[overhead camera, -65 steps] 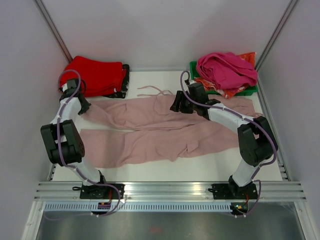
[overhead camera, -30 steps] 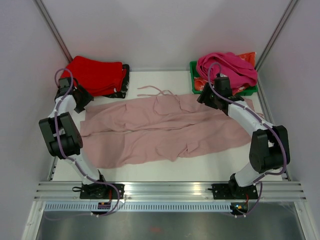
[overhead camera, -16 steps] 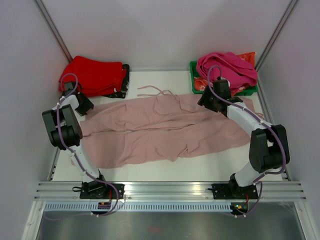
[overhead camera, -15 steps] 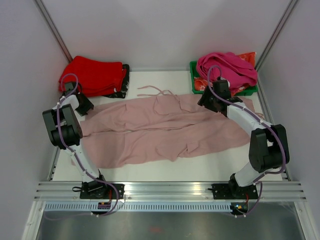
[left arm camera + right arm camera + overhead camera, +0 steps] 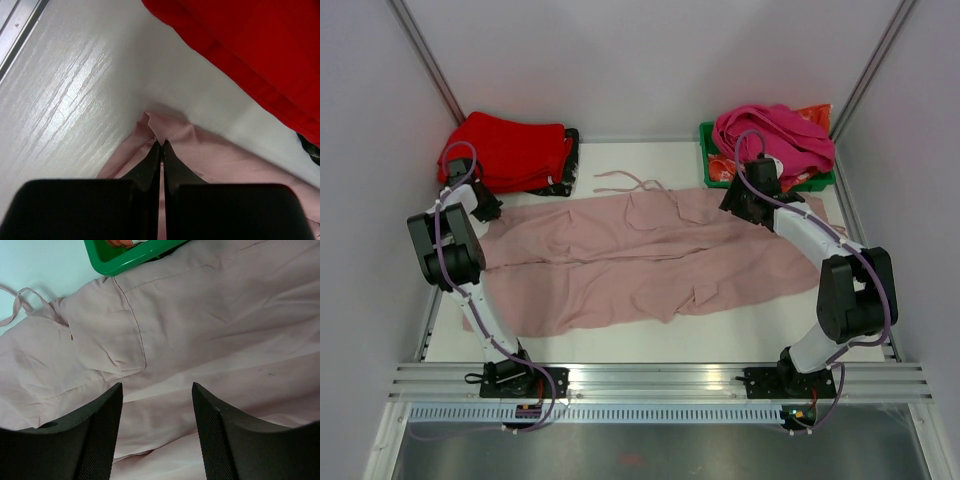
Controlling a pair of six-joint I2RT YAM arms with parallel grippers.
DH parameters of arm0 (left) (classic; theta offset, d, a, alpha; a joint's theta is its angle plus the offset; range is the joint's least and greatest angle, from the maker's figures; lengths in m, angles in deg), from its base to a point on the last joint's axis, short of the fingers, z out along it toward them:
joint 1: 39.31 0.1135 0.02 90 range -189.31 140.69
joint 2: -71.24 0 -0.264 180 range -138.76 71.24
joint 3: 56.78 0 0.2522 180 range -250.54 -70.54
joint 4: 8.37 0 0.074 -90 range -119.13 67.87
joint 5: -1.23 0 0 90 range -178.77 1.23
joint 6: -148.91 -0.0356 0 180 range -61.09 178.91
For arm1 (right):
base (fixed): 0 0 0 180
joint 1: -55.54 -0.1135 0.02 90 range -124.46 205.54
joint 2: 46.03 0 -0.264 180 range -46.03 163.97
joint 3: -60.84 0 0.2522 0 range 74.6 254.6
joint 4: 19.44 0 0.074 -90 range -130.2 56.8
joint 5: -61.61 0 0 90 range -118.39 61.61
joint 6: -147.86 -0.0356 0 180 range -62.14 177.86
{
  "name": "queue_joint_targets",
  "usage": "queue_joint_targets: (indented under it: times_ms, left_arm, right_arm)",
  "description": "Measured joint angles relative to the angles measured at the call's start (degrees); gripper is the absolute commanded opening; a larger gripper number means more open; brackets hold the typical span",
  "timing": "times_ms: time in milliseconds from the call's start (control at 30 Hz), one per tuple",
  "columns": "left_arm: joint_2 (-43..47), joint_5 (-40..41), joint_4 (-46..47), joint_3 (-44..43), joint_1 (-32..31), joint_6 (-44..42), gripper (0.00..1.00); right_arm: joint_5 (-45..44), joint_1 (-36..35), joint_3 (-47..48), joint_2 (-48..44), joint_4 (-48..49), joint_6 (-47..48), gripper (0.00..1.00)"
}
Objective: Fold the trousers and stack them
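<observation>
1. We list a white table top [image 5: 720, 338], glossy, showing streaked reflections in the left wrist view.
2. We count plain pale grey-lilac walls [image 5: 650, 70] on three sides.
3. We note two slanted metal corner posts [image 5: 425, 60].
4. We record a ribbed aluminium rail [image 5: 660, 380] along the near edge.

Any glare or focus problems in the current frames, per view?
Top external: even diffuse light, soft shadows, sharp. Left wrist: streaky glare on the white table; the left gripper, shut on the trousers, reads flat black with a blurry base. Right wrist: trousers sharp, no glare; the right gripper is dark with little detail.
</observation>
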Motion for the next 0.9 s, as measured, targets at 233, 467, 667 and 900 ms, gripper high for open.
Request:
queue_joint_targets:
  times_ms: [233,467,667,900]
  left_arm:
    - [-1.31,0.2,0.2,-5.6,1.18,-2.27,0.02]
    - [-1.36,-1.46,5.68,-8.17,1.88,-5.18,0.02]
    - [-1.22,-2.86,4.66,-8.81,2.01,-7.13,0.52]
    - [10.29,-2.1,-4.04,-4.92,2.19,-4.94,0.86]
  right_arm:
    - [-0.66,0.0,1.03,0.55,-0.31,0.0,0.64]
    - [-2.08,0.02,1.14,0.87,-0.39,-0.02,0.64]
    - [-2.78,0.63,0.76,0.74,-0.55,-0.26,0.66]
    - [-3.5,6.36,-3.63,-3.48,-2.95,-1.49,0.67]
